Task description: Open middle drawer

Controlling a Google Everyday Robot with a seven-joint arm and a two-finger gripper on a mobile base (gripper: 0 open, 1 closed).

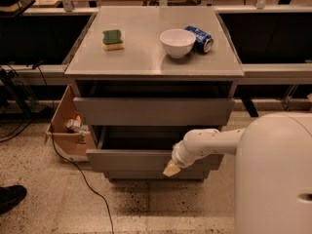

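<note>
Though the middle drawer [131, 161] already stands partly out of the bench [141, 62], under the taller upper front [156, 112] and above the narrow lowest one [146, 175], the pull looks unfinished. The next move calls for a straight draw toward the robot. Sponge [112, 38], bowl [177, 42] and can [200, 38] sit on top. Right of centre the gripper [171, 168] points down at the drawer's front lower edge; whether it is open or closed I cannot tell. The arm [209, 140] reaches in level from the right.

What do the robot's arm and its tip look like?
The arm is smooth, white and tubular with rounded joints, no visible cables. Its gripper, a small cream-yellow tip, is at the wide grey flat-fronted middle drawer.
</note>
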